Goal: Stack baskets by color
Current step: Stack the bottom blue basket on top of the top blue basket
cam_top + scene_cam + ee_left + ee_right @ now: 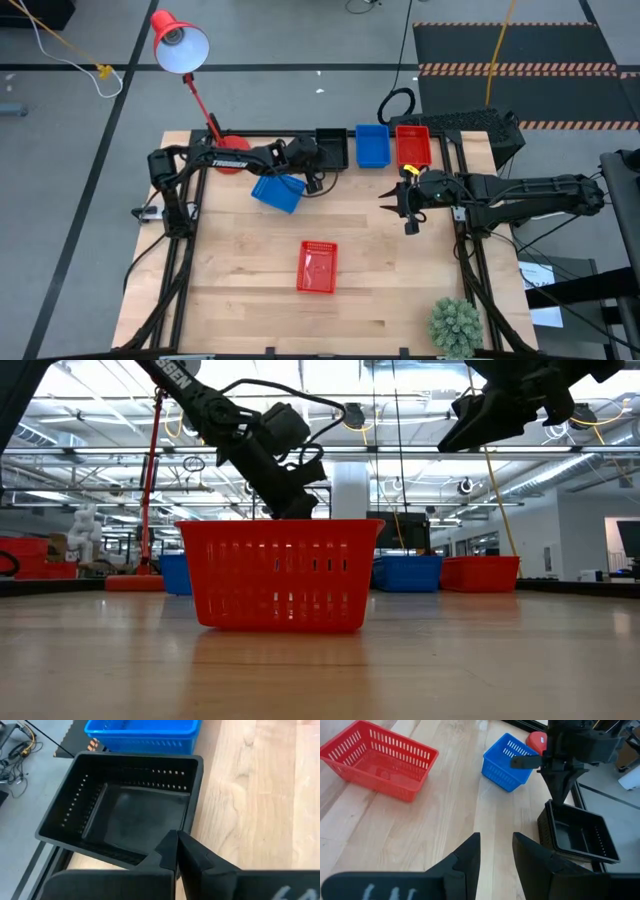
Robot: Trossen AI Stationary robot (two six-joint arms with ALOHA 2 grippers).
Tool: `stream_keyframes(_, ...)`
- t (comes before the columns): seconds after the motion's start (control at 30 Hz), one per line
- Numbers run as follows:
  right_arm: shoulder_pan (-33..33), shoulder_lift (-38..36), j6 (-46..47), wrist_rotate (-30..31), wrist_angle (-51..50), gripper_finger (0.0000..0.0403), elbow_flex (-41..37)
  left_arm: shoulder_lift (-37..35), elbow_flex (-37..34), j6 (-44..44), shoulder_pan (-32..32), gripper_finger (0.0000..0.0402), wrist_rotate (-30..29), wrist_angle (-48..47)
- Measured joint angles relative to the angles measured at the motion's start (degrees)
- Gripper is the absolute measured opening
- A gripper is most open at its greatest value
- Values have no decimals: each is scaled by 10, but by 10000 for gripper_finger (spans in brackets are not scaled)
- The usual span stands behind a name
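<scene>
A black basket (333, 148) stands at the table's far edge; in the right wrist view it (580, 837) seems nested in another black one. My left gripper (322, 165) is shut at its near rim. A blue basket (372, 145) and a red basket (412, 143) stand beside it on the far edge. Another blue basket (278, 190) lies askew on the table under my left arm. A red basket (318, 267) rests on its base mid-table. My right gripper (397, 212) hovers open and empty right of centre. My left gripper is shut and empty above the black basket's near wall (150, 856), close to a corner, its fingertips together. The fingers (559, 795) slant down from the table's left and near side. The basket stays level on the far edge.
A red desk lamp stands with its base (228, 160) at the far left, its shade (180, 45) beyond the table. A green plant (455, 325) sits at the near right corner. Bare wood lies around the middle red basket.
</scene>
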Motion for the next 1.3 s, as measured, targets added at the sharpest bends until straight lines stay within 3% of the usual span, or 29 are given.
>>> stream_keyframes(0.17, 0, 0, 4, 0, 0, 109, 0, -48, 1, -21, -25, 14, -1, -46)
stream_keyframes(0.37, 0, 0, 3, 0, -1, 109, 0, -130, -4, -92, -94, 14, -33, -188)
stream_keyframes(0.53, 0, 0, 3, 0, 0, 109, 0, -175, -60, -194, -156, 23, -45, -213)
stream_keyframes(0.77, 0, 0, 35, 0, 19, 109, 0, -212, -155, -325, -229, 94, -163, -248)
stream_keyframes(0.97, 0, 0, 70, 0, 29, 109, 1, -240, -159, -373, -251, 161, -184, -257)
stream_keyframes(1.2, 0, 2, 112, -2, 30, 109, 1, -256, -165, -346, -291, 184, -207, -331)
stream_keyframes(1.3, 0, 5, 118, -3, 30, 109, 0, -253, -172, -355, -300, 184, -213, -290)
